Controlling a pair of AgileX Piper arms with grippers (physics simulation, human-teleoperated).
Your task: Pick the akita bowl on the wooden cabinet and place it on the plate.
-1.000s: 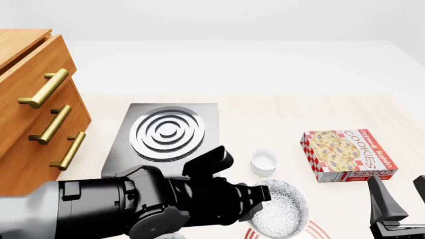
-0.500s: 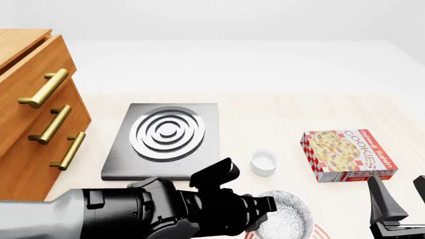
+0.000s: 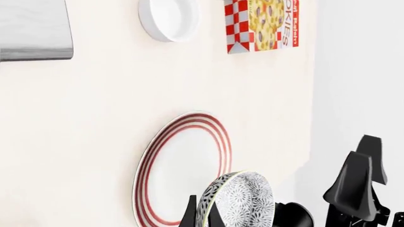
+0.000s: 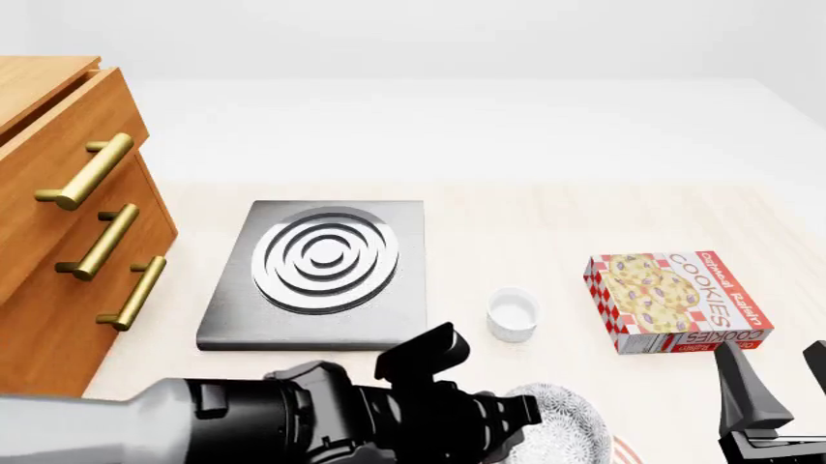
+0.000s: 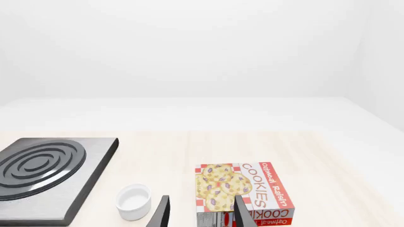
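Note:
The akita bowl (image 3: 245, 202), white with dense black lace pattern, hangs tilted in my left gripper (image 3: 203, 217), whose fingers are shut on its rim. It sits over the near edge of the plate (image 3: 180, 165), a white plate with red rings; whether they touch I cannot tell. In the front view the bowl (image 4: 571, 423) shows just past my left wrist, with a sliver of the plate (image 4: 625, 449) beside it. The wooden cabinet (image 4: 58, 251) stands at the left. My right gripper (image 5: 200, 213) is open and empty near the table's front right edge.
A grey stove plate with silver rings (image 4: 323, 266) lies in the middle. A small white cup (image 4: 513, 315) stands right of it, and a cookies box (image 4: 678, 300) lies further right. The left arm's bulk covers the front left of the table.
My left arm has drawn back toward the near edge and lower, carrying the bowl down over the plate. The right arm has not moved.

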